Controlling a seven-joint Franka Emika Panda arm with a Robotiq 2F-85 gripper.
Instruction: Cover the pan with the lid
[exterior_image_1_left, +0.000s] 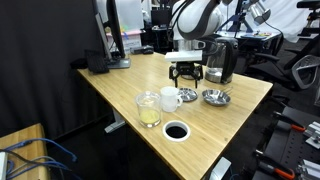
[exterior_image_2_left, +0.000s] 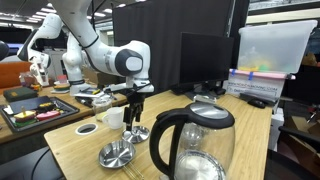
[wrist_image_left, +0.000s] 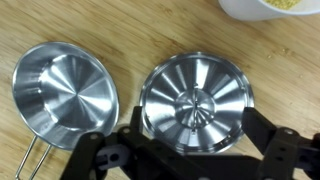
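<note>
Pan (exterior_image_2_left: 117, 154): close to the worktop edge, uncovered.
Lid (wrist_image_left: 195, 100): beside pan, flat, handle up.
Gripper (exterior_image_2_left: 135, 105): above lid, fingers spread, holding nothing.
Risk: I'd guess thin handle slips from pads; swinging lid clips mug (exterior_image_1_left: 170, 98).

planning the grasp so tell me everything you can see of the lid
The lid is round, grey-silver metal, slightly domed, with faint radial lines and a thin wire handle across the centre. It lies flat, handle up, on the wooden table, beside the pan with a gap between them. The open gripper is above it, not touching it.
</note>
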